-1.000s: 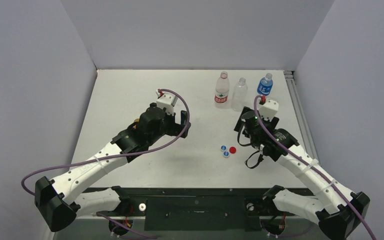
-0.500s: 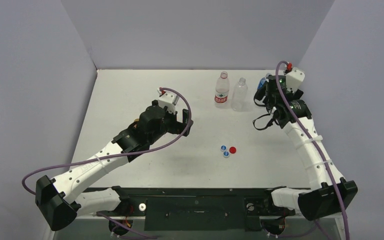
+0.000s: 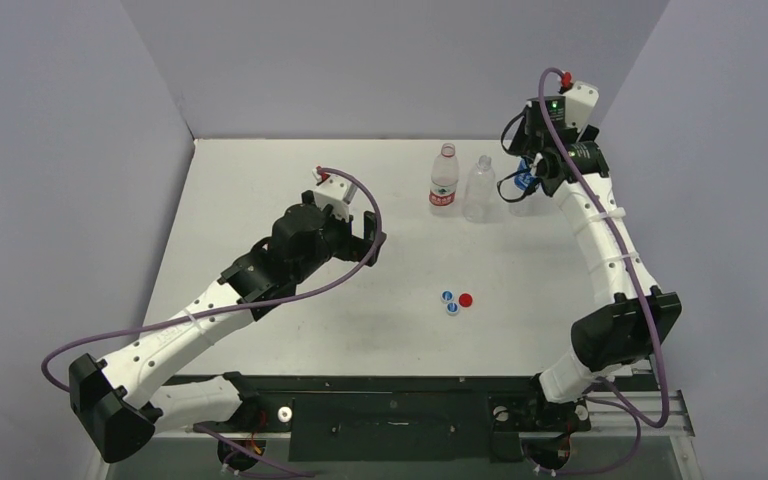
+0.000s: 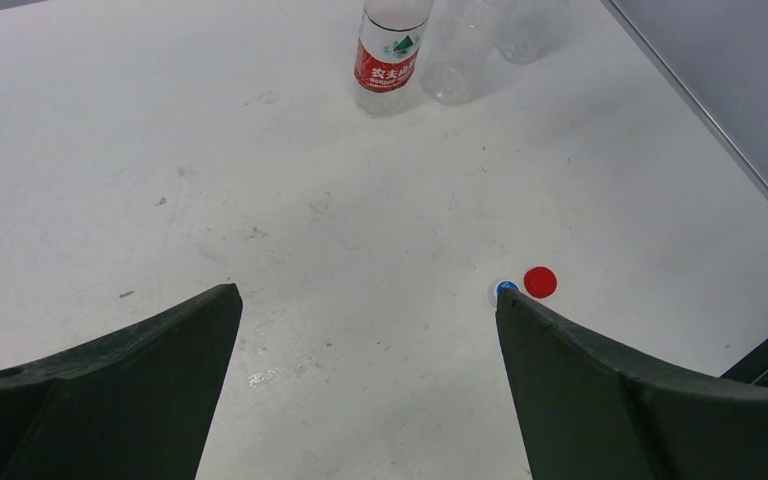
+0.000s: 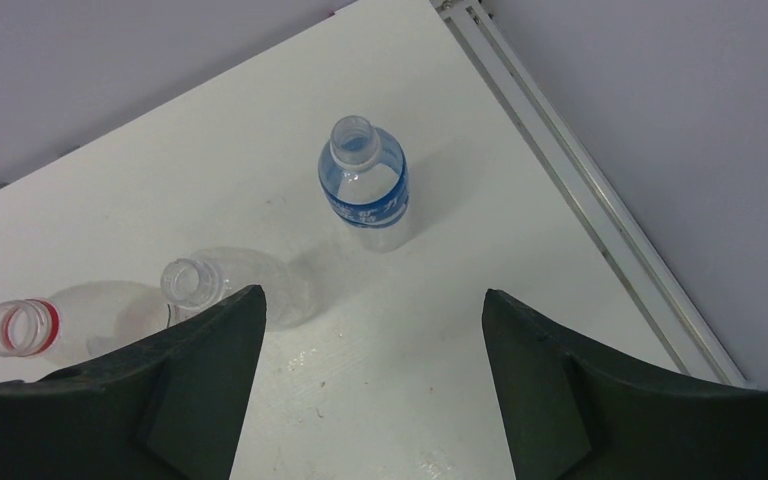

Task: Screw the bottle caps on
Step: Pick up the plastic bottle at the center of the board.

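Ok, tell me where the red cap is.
Top view: the red cap lies right of centre on the table, just right of the two blue-and-white caps.

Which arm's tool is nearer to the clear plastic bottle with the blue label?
Right. The right tool hangs above the blue-label bottle; the left tool is far to its left, over the middle of the table.

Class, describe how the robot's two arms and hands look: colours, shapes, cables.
The left arm and right arm have white links and black joints. A purple cable with a red tip runs along each. A green light glows on the right wrist. The left hand and right hand each have two dark, wedge-shaped fingers.
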Tool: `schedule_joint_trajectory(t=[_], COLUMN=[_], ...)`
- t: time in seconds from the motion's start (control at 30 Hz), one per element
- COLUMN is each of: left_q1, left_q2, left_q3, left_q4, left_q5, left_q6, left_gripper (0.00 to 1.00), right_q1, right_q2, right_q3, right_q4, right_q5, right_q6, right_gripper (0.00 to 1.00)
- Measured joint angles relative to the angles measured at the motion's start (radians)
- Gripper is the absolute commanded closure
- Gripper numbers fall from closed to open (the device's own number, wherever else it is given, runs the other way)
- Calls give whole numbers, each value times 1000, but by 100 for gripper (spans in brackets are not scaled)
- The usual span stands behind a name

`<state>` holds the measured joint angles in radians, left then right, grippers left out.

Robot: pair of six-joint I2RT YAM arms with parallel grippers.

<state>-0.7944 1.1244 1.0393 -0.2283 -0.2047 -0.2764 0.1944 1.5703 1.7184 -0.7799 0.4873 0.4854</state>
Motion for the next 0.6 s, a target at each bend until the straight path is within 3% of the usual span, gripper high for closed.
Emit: schedule_joint_trajectory(t=[0.33,0.6], left_q1=[13,23], left_q2=[0,0], left_q3=[1,2], left_q4=[-1,-1], left_q5=[13,31], left_q6=[9,10], left_gripper=[3,4], right_q1=[-17,-58], right_q2=[142,239], right_q3=[214,294], right_q4=[-53,-90], right_q5=[-19,-53], right_q6=[-59,-92], right_gripper=[34,42])
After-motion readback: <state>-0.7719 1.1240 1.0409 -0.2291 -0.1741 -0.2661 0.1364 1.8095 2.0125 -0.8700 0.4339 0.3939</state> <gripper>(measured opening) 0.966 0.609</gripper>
